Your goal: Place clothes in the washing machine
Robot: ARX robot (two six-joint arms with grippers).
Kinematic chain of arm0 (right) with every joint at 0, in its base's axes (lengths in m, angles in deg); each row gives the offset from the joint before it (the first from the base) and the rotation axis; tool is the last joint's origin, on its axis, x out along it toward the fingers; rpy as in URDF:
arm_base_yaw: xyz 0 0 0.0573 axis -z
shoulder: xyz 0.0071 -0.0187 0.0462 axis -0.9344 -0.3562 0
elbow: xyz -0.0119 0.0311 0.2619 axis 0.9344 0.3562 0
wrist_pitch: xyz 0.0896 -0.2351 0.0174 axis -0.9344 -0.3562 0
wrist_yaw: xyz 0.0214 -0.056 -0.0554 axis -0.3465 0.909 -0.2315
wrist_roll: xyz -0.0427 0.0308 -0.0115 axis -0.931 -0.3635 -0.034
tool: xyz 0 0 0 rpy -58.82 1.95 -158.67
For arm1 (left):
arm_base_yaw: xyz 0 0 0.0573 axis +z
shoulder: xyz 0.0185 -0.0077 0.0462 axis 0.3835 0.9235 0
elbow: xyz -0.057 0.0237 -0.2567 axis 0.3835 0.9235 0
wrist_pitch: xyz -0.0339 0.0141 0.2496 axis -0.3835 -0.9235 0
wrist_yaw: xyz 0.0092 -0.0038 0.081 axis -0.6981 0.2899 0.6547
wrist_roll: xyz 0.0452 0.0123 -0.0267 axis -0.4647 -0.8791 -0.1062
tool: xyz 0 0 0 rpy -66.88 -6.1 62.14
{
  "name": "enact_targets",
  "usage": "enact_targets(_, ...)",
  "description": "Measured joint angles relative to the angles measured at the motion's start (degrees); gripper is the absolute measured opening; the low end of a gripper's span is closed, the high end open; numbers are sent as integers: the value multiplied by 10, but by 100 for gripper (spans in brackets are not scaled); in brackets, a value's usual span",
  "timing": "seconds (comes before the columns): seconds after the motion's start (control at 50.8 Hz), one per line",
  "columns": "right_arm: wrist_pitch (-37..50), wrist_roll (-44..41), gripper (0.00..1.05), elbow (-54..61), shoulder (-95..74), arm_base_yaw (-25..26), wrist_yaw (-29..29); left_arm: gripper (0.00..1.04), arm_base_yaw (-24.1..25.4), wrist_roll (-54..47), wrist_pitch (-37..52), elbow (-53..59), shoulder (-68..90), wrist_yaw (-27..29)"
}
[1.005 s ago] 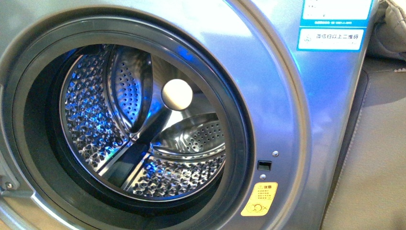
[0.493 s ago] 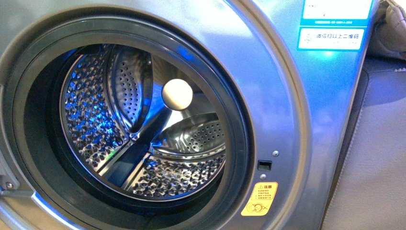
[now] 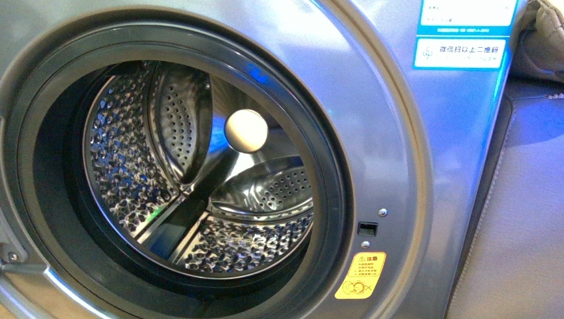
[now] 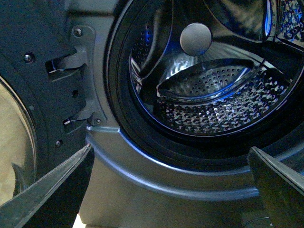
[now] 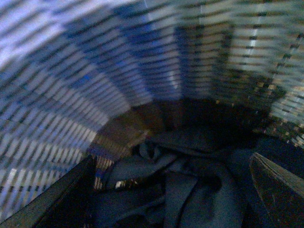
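— Where are the clothes (image 5: 180, 190)?
— Crumpled at the bottom of a woven basket (image 5: 95, 71), with none in the washing machine (image 3: 399, 133), whose yellow sticker (image 3: 360, 276) sits at four o'clock of the porthole.
— Handling?
— Likely light and limp, so pinch a raised fold. The right fingers (image 5: 273, 187) are spread wide above it, empty. The left fingers (image 4: 47, 194) are also apart, holding nothing.

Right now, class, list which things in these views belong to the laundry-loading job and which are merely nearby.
Job in hand:
washing machine
dark clothes
woven basket holding them

Merely nearby:
yellow warning sticker
blue-white labels
grey cushion beside the machine
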State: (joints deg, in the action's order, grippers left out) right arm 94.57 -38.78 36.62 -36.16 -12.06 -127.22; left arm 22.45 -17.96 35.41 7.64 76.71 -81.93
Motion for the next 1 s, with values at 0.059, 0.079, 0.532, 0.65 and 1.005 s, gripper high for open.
enact_targets(0.059,-12,-13,97,-21,-42,-6,10,98,0,0,0,0,0,0)
enact_targets(0.079,-21,-16,97,-30,-58,-8,13,98,0,0,0,0,0,0)
enact_targets(0.532,4,-33,97,-141,-327,-93,81,98,0,0,0,0,0,0)
enact_targets(0.65,38,-16,97,-161,-363,-102,92,98,0,0,0,0,0,0)
enact_targets(1.005,85,3,97,-212,-436,-124,121,98,0,0,0,0,0,0)
